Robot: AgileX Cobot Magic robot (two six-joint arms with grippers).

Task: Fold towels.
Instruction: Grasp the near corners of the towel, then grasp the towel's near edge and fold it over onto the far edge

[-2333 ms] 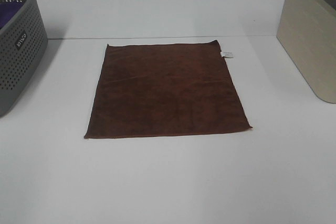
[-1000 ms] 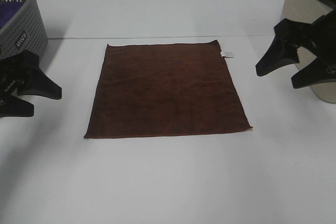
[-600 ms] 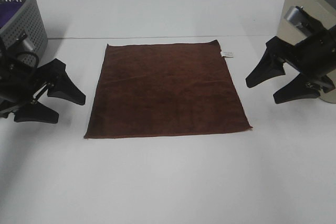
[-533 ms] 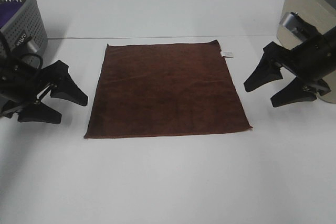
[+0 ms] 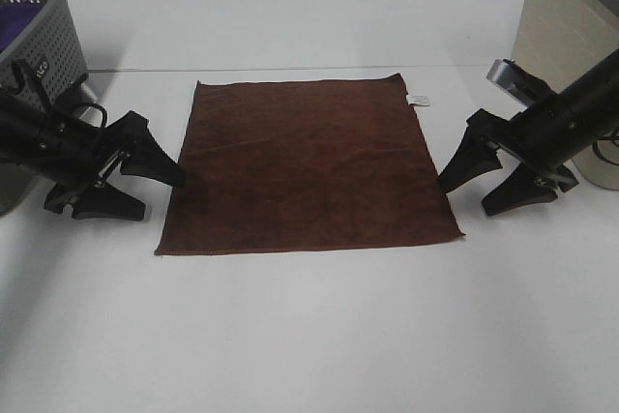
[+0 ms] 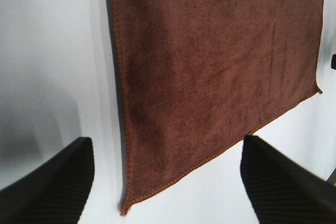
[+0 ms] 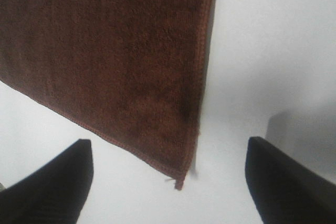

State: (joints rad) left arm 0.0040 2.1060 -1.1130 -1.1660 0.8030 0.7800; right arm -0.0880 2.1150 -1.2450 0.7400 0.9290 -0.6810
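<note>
Towel [image 5: 308, 166] lies flat and unfolded mid-frame on the counter [image 5: 309, 336]. Left tool [image 5: 160, 193] is at its left edge and right tool [image 5: 464, 198] at its right edge, both spread wide, holding nothing. Tips maybe touch the cloth, hard to say.

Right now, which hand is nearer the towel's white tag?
Right. The right hand is open beside the towel edge that carries the tag; the left hand is off the opposite edge, the whole towel between.
</note>
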